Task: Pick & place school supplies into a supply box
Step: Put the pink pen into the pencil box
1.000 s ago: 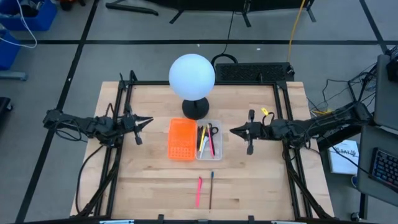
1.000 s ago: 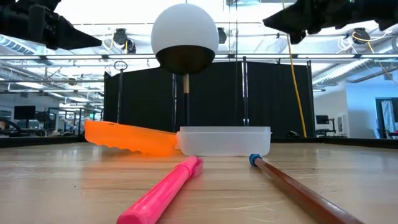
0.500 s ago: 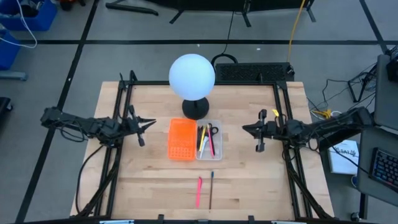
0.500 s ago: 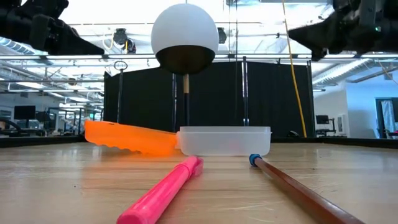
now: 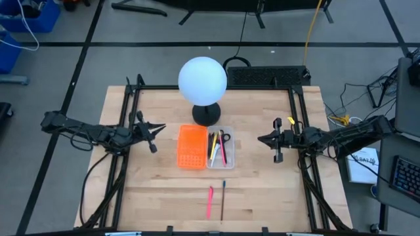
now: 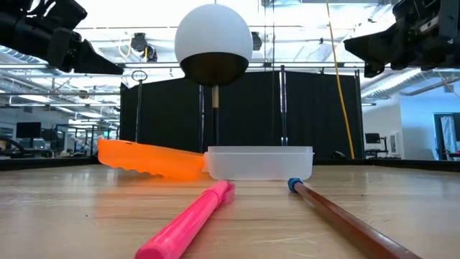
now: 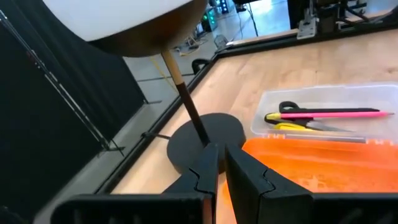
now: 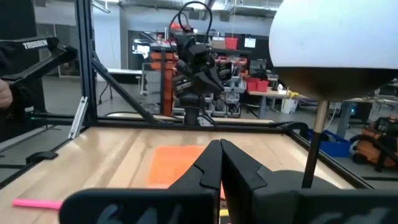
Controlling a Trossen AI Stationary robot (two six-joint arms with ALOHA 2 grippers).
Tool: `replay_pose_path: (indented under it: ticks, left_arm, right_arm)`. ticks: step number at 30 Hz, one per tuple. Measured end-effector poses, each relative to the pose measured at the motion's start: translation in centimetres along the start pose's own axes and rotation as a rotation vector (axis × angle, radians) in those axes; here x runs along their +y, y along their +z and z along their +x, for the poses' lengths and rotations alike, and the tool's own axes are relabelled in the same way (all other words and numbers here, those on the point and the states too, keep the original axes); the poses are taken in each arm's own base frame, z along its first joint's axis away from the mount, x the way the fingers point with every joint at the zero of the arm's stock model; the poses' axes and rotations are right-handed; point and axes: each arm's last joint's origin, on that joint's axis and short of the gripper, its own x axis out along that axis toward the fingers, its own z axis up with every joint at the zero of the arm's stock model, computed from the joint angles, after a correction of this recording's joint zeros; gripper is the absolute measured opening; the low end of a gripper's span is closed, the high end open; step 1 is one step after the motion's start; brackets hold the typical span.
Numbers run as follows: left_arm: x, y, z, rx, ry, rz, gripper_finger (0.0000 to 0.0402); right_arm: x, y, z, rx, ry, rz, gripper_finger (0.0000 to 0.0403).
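Note:
The clear tray (image 5: 220, 148) of the supply box sits mid-table, joined to its orange perforated half (image 5: 191, 147). In the tray lie black-handled scissors (image 5: 224, 137), a pink pen (image 5: 222, 152) and yellow and dark pens (image 5: 212, 145). A pink pen (image 5: 210, 200) and a dark brown pencil (image 5: 222, 199) lie on the table near its front edge. My left gripper (image 5: 157, 130) is shut and empty above the table, left of the box. My right gripper (image 5: 261, 139) is shut and empty, right of the box.
A white globe lamp (image 5: 203, 81) on a black round base (image 5: 206, 115) stands just behind the box. A black frame (image 5: 128, 118) runs along the table's left and right sides. Bare wood lies between the box and the two loose pens.
My right gripper has drawn back from the box toward the table's right edge, staying shut and empty. My left gripper has shifted slightly toward the box. The pens and the box have not moved.

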Motion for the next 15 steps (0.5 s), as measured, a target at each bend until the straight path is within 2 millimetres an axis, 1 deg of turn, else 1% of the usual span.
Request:
replay_pose_path:
  ticks: [3, 9, 12, 15]
  left_arm:
    - [-0.2, -0.1, 0.2, 0.010, -0.010, -0.030, 0.0037]
    - [-0.5, -0.2, 0.5, 0.032, -0.037, -0.184, 0.0037]
    - [-1.4, -0.1, 0.8, 0.027, -0.164, -0.194, 0.0037]
    - [-2.5, 0.6, 1.2, 0.021, -0.233, -0.212, 0.0037]
  right_arm:
    - [0.0, 0.0, 0.0, 0.001, 0.000, 0.001, 0.0000]
    - [0.1, -0.4, 0.0, 0.037, 0.022, -0.026, 0.0000]
    - [0.1, -0.7, 0.0, 0.067, 0.024, -0.028, 0.0000]
    - [0.1, -0.7, 0.0, 0.064, 0.024, -0.048, 0.0000]
